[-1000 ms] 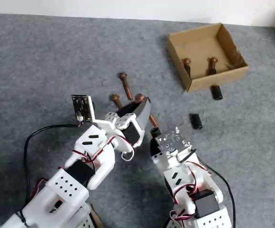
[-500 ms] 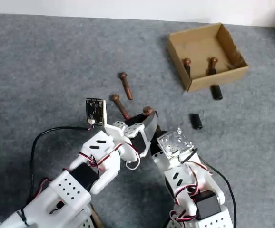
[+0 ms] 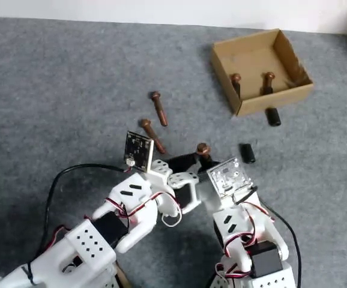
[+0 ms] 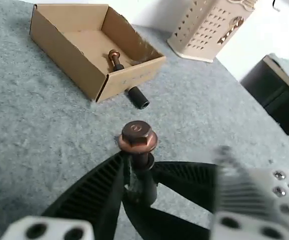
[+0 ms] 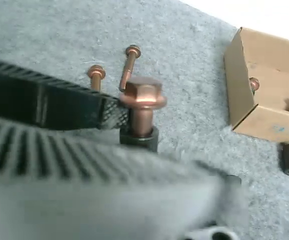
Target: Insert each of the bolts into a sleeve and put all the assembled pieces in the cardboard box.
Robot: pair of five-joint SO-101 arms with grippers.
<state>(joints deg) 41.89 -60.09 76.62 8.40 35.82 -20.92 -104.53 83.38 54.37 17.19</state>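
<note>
I have the left gripper (image 4: 137,172) opening, and it has let go of the copper bolt (image 4: 137,136). The right gripper (image 5: 137,146) looks clamped on the black sleeve (image 5: 138,136) beneath it. The two meet near the middle of the table, to the near left of the cardboard box (image 3: 253,59). The bolt's tip is inside the sleeve, but bare shank shows between head and sleeve, so I judge the insertion only partly done.

To finish it well, I'd hold the right arm fixed as the anvil. Only the left should drive, slowly and straight along the sleeve's axis. The left gripper has let go of the part of the shank that has to go in, so I expect to press on the head. I'd watch the right wrist view for the shank gap closing. Any tilt risks jamming the bolt or prying the sleeve out of its hold.

One assembled piece (image 3: 236,81) and a second assembled piece (image 3: 268,81) lie in the box. A spare bolt (image 3: 157,108) and a nearer spare bolt (image 3: 151,135) wait to the left. A loose sleeve (image 3: 247,152) lies just right of the grippers, and a far sleeve (image 3: 272,116) lies beside the box's near wall.
</note>
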